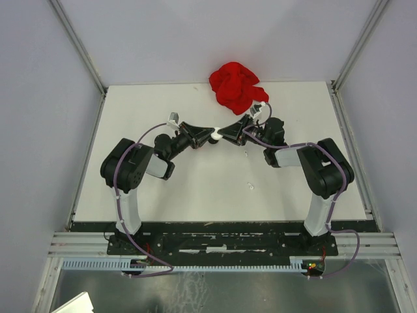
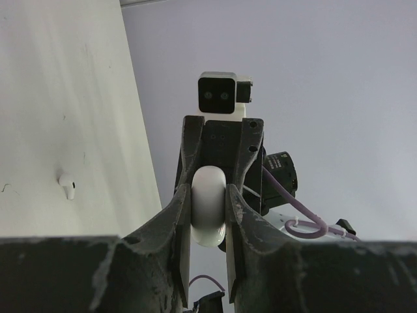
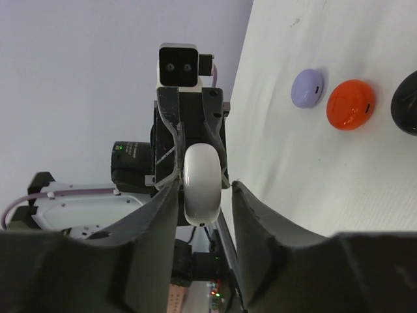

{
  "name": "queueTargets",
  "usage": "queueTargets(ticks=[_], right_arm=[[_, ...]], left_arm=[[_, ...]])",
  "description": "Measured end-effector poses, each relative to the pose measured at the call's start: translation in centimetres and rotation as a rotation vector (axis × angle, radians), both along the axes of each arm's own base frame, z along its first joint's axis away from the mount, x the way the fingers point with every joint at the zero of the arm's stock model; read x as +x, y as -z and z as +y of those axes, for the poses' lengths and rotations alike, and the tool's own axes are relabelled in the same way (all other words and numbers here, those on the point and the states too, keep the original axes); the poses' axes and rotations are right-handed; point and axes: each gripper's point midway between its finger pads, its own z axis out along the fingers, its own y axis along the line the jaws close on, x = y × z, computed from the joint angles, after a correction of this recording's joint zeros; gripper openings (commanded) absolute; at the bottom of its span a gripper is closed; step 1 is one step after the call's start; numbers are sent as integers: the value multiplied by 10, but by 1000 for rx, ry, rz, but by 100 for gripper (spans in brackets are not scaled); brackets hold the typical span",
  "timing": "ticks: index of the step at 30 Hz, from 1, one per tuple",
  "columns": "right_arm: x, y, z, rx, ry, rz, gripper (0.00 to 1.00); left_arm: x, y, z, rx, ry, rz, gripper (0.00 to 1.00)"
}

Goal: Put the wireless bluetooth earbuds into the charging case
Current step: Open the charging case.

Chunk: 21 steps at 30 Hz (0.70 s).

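Top external first: seeing the white case (image 1: pixel 213 135) held clear of the bench (image 1: pixel 195 189), between left arm (image 1: pixel 133 171) and right arm (image 1: pixel 322 171), with the tips meeting over the far half. Noting a red cloth (image 1: pixel 236 86) bunched at the far edge, apart from the work.

Left wrist: finding left jaws clamped on the case, pads flat against both broad faces. Right wrist: finding right jaws standing apart around the opposite edge of the same case, a clear gap showing on one side, so not gripping.

Judging the mid-air hold as one arm steadying the shell, leaving the other loose for the lid or for fetching a bud. Not telling lid state: only the thin edge showing.

Logging the case's long axis as running across the line between the wrists, over the bench, thin edge toward each wrist camera.

Spotting one white earbud (image 2: pixel 67 184) lying on its side on the bench, well apart from the case and not yet in it. Reading its stem as slanting toward the lower right of the left wrist view. Logging lilac disc (image 3: pixel 307 88), red disc (image 3: pixel 350 104) and black disc (image 3: pixel 407 103) resting in a row on the bench, none touched.
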Motion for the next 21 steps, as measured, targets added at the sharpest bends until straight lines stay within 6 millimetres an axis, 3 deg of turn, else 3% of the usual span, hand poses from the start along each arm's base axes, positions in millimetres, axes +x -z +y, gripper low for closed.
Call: queueTargets(ticks=[4, 8, 14, 17, 21], right_arm=[[0, 0, 0, 1, -2, -1, 72], [4, 4, -7, -28, 13, -6, 84], [7, 6, -22, -267, 61, -52, 89], [5, -13, -27, -419, 81, -148, 91], [-10, -31, -18, -545, 57, -265, 92]], left_arm=[[0, 0, 0, -1, 0, -1, 3], [-3, 6, 1, 9, 0, 20, 3], [-6, 14, 3, 67, -7, 71, 3], [-6, 12, 5, 122, -24, 76, 3], [-5, 6, 9, 193, -58, 76, 3]])
